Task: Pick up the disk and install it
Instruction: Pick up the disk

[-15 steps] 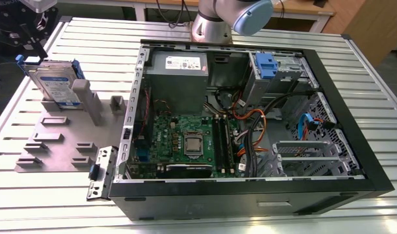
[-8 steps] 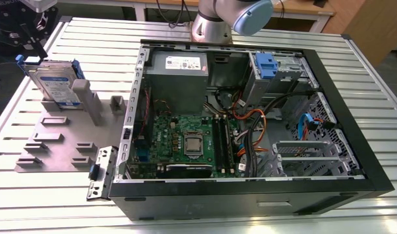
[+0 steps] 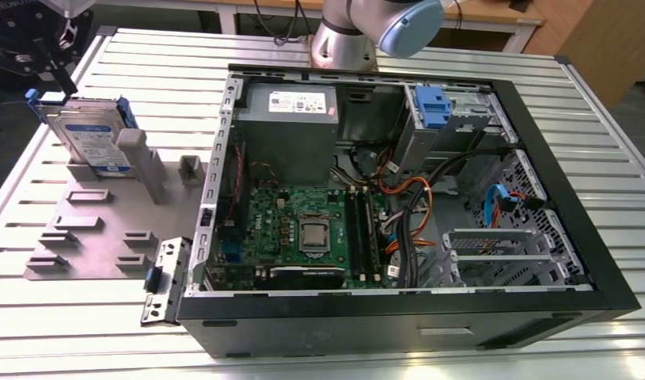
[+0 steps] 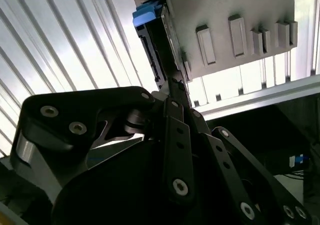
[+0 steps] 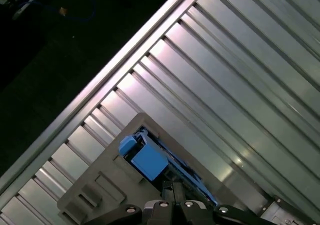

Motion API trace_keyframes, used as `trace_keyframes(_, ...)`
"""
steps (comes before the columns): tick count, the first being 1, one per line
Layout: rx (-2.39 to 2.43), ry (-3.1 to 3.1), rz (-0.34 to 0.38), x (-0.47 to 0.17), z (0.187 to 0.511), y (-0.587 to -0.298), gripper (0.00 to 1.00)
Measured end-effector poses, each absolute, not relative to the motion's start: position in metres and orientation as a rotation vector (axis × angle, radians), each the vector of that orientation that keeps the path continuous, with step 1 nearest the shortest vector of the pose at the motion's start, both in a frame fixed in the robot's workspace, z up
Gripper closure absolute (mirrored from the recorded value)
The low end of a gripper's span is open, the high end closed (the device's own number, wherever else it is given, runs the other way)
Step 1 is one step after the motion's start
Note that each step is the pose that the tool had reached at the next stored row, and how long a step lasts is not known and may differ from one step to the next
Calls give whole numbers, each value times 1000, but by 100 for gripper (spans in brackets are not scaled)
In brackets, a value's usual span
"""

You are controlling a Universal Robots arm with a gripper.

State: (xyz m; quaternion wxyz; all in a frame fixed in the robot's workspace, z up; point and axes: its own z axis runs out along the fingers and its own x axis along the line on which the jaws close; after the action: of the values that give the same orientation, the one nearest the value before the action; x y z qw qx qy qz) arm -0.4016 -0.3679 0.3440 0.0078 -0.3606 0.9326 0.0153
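Observation:
The disk (image 3: pixel 88 138) is a silver drive with a white-and-blue label and blue rails. It stands on edge, leaning in the grey slotted holder (image 3: pixel 100 222) at the exterior view's left, outside the computer case (image 3: pixel 407 317). My gripper (image 3: pixel 63 85) hangs just above the disk's upper back corner. In the second wrist view the gripper (image 4: pixel 176 82) reaches the dark edge of the disk (image 4: pixel 152 40), below its blue rail end. In the first wrist view the gripper (image 5: pixel 171 186) sits over the disk (image 5: pixel 147 160). The jaws look pressed together, and nothing shows between them.
The open case lies on the slatted metal table (image 3: pixel 575 119), with a grey power-supply box (image 3: pixel 290 111), a motherboard (image 3: pixel 306 229) and a blue-tabbed drive cage (image 3: pixel 433 107) at its back. A loose metal bracket (image 3: pixel 164 281) lies beside the case. The arm's base (image 3: pixel 349 39) stands behind it.

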Motion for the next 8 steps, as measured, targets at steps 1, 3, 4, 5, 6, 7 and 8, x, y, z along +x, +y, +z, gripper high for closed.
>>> trace_keyframes(1, -1153, 2905, 48, -402, 344, -368, 89)
trace_keyframes(3, -1208, 2884, 49, -402, 344, -368, 89)
trace_keyframes(4, -1234, 2873, 49, -402, 343, -368, 89)
trace_keyframes(5, -1260, 2862, 49, -402, 343, -368, 89)
trace_keyframes(6, -1286, 2851, 49, -402, 343, -368, 89)
trace_keyframes(7, -1310, 2840, 49, -402, 343, -368, 89)
trace_keyframes(8, -1338, 2827, 50, -402, 343, -368, 89)
